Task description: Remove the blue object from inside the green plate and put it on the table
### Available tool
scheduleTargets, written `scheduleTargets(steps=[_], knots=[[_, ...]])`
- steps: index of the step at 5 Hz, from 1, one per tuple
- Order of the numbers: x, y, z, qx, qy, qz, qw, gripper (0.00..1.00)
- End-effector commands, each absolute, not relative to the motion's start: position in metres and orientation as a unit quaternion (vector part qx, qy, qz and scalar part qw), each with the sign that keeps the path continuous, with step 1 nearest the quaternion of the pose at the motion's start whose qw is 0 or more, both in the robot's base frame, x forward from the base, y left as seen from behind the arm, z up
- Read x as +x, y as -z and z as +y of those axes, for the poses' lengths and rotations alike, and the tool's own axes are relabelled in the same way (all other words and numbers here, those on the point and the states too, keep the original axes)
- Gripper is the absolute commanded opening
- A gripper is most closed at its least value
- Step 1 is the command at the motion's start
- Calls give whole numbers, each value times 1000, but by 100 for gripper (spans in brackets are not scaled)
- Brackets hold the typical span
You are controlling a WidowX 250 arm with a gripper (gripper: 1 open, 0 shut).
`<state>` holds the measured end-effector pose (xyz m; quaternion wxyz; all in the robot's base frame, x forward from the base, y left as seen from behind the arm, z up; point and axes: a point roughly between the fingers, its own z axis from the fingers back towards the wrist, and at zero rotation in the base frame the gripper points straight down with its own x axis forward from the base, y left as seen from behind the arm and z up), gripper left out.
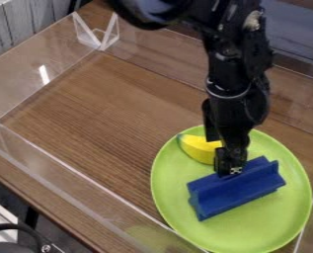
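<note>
The blue object (237,189), a ridged dark blue block, lies askew inside the green plate (172,188), its right end swung toward the back. My gripper (229,165) points straight down over the block's upper left edge. Its dark fingertips (226,158) reach the block's top and look open, with nothing held between them. Whether they press on the block I cannot tell. The plate rests on the brown wood table (106,109) at the front right.
A yellow banana (195,148) lies in the plate just left of the gripper. Low clear acrylic walls (46,163) ring the tabletop, with a clear folded stand (96,30) at the back left.
</note>
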<state>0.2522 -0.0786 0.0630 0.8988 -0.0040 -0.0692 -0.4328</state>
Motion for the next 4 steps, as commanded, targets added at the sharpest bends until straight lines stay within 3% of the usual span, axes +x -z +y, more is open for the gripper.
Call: scheduleTargets(steps=[1,4], knots=[[256,-64,-83,-5,440,-99,893,100],[245,-25,-95,-21,468,-99,878,100]])
